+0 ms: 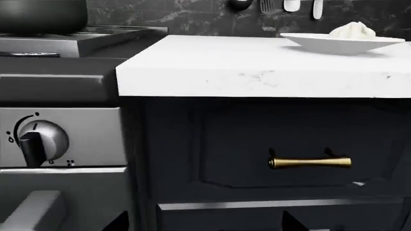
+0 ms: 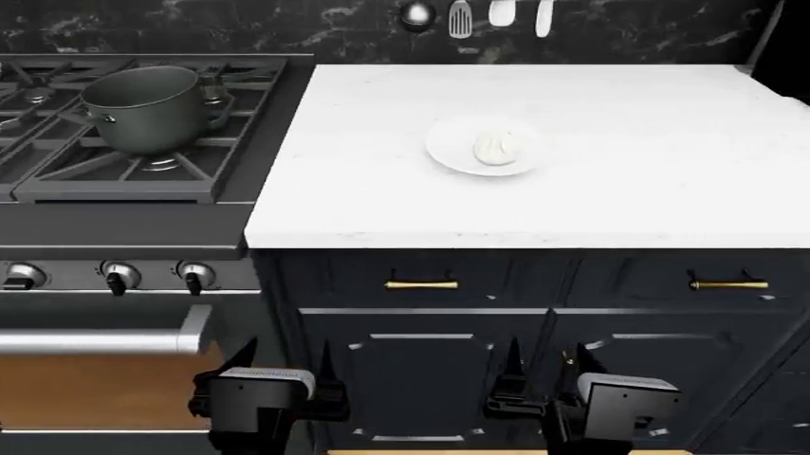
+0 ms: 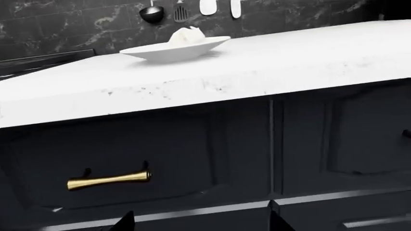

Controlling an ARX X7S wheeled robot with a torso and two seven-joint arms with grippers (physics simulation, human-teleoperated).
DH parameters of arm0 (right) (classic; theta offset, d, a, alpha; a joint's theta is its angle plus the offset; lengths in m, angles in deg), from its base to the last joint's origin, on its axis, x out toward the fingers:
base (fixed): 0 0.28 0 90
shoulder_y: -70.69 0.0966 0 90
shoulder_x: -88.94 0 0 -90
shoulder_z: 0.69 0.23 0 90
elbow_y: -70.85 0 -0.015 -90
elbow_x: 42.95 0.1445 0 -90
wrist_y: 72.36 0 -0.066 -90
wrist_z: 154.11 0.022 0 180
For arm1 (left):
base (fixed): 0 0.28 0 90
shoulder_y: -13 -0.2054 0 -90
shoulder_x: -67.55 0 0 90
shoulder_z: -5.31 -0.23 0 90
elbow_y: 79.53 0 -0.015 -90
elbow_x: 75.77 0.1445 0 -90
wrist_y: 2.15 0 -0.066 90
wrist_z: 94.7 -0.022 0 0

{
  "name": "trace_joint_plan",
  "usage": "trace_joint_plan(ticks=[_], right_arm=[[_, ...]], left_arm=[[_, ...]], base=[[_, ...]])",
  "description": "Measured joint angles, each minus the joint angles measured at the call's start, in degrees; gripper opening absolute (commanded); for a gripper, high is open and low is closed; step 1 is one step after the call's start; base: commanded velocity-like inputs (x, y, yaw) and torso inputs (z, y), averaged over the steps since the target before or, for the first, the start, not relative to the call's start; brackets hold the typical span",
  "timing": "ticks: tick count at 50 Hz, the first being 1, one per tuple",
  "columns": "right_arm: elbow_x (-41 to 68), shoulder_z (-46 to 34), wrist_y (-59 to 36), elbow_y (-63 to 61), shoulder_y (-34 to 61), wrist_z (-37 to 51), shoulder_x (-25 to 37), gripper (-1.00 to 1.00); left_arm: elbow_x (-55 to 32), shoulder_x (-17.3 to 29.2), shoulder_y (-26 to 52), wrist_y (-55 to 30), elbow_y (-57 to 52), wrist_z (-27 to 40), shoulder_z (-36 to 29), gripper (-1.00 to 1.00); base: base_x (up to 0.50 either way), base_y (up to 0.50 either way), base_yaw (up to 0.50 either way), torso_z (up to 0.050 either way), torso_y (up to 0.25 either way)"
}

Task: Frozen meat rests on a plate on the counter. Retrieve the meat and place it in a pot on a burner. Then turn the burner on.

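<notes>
The frozen meat [image 2: 496, 147], a pale lump, lies on the white plate [image 2: 446, 152] in the middle of the marble counter [image 2: 633, 190]. The dark pot [image 2: 150, 112] stands on the stove over a burner [image 2: 162, 163], to the left of the counter. Both grippers hang low in front of the navy cabinets, below counter height. My left gripper [image 2: 281, 355] and right gripper [image 2: 544, 358] are open and empty. The left wrist view shows the meat [image 1: 352, 30], the plate [image 1: 321, 43] and the pot [image 1: 42, 14]. The right wrist view shows the meat [image 3: 187, 34] on the plate [image 3: 160, 52].
Three stove knobs [image 2: 120, 278] sit on the front panel under the grates; one shows in the left wrist view [image 1: 35, 142]. The oven handle [image 2: 114, 336] juts out below. Brass drawer handles [image 2: 422, 283] face the grippers. Utensils [image 2: 462, 17] hang on the black backsplash.
</notes>
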Motion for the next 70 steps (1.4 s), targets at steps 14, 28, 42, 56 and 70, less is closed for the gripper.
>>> trace_joint_plan(ticks=[14, 28, 42, 56, 70], right_arm=[[2.01, -0.21, -7.43, -6.70, -0.26, 3.74, 1.09, 1.00], [20.35, 7.19, -48.78, -33.65, 12.52, 13.25, 6.61, 1.00], [64.35, 12.55, -77.44, -34.47, 40.29, 38.33, 13.38, 1.00], [89.00, 6.56, -80.24, -26.34, 57.16, 54.89, 18.39, 1.00], [92.25, 4.07, -80.88, -23.78, 61.55, 56.67, 19.01, 1.00]], left_arm=[[-2.64, 1.67, 0.27, -13.28, -8.55, 3.26, -0.02, 1.00], [-25.76, 6.42, 14.92, -62.06, -33.17, 13.50, 10.84, 1.00], [-82.78, 18.90, 37.24, -76.48, -26.69, 52.68, 9.81, 1.00], [-108.88, 26.31, 50.95, -73.58, -21.36, 70.62, 2.25, 1.00], [-113.34, 28.47, 54.79, -73.06, -19.51, 72.97, 0.79, 1.00]], base=[[0.00, -0.17, 0.00, 0.021, 0.000], [0.00, 0.00, 0.00, 0.000, 0.000], [0.00, 0.00, 0.00, 0.000, 0.000], [0.30, -0.02, 0.00, 0.000, 0.000], [0.50, -0.04, 0.00, 0.000, 0.000]])
